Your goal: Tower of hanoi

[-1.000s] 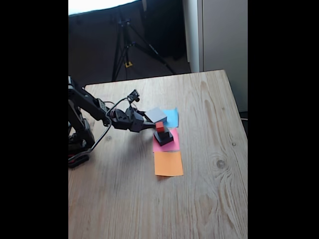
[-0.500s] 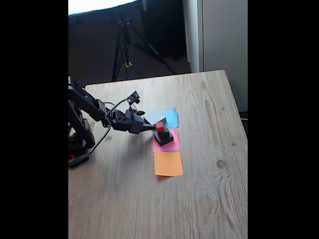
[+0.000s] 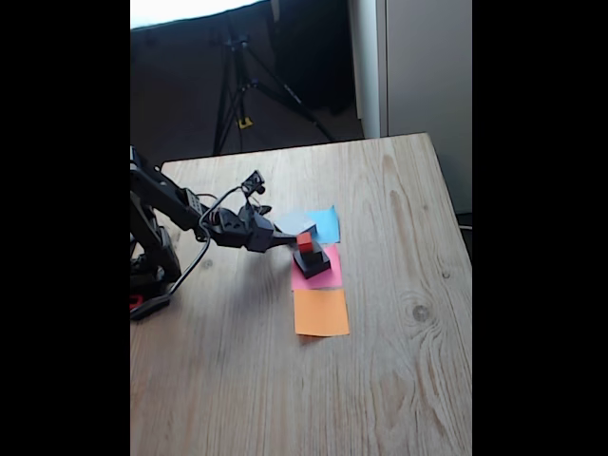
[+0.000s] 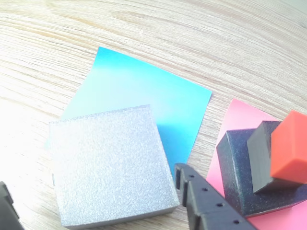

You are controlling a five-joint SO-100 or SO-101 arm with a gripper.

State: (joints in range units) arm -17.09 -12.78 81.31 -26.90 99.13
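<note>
Reaching over the wooden tabletop (image 3: 399,361), pincer (image 4: 96,211) spread apart around the big grey block (image 4: 108,165), lying on blue paper (image 4: 144,91). At 3 o'clock, sitting on pink paper (image 4: 235,115): black block (image 4: 235,167), small black cube (image 4: 259,153), red cube (image 4: 290,148) on top. No writing showing.

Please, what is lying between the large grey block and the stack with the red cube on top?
In the wrist view, one black finger of the claw stands between the grey block and the stack, over blue paper and bare wood.

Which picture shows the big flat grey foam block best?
The wrist view: the big flat grey foam block lies close up on the blue paper square. In the fixed view it is a small sliver behind the gripper.
</note>
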